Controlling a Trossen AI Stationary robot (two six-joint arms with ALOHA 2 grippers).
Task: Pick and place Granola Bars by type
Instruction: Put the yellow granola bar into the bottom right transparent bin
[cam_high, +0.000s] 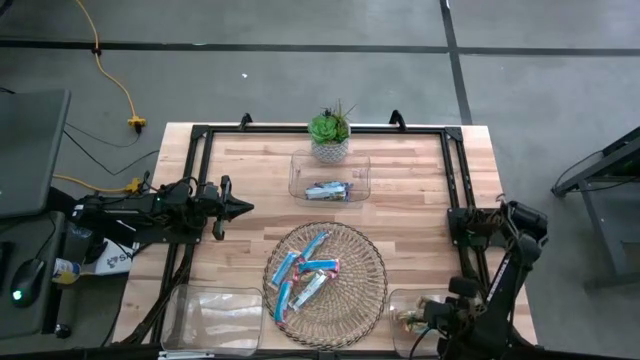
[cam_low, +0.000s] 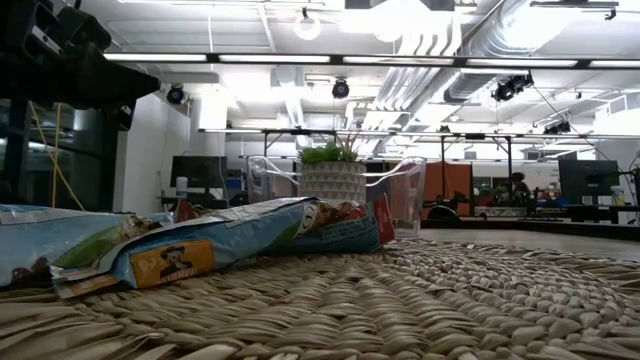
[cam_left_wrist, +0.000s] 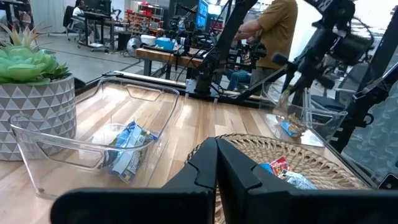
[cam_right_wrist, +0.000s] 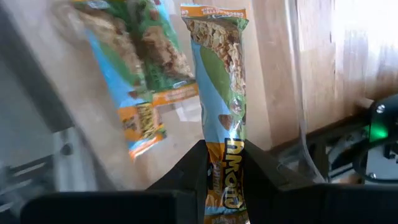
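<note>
Several granola bars with bright blue wrappers lie on the round wicker tray in the middle near side. Silvery-blue bars lie in the clear bin at the far side. My right gripper is over the clear bin at the near right and is shut on a tan-green bar. Two more tan-green bars lie on that bin's floor. My left gripper is shut and holds nothing, at the table's left, pointing toward the tray. My right gripper pinches the tan-green bar between its two fingers by one end. The bar runs on straight out beyond the fingertips, along the fingers' line, down into the clear bin. Whether its free end touches the bin floor, I cannot tell.
A potted green plant stands behind the far bin. Another clear bin sits at the near left corner. A black frame runs along the table's edges. People are at desks beyond the table in the left wrist view.
</note>
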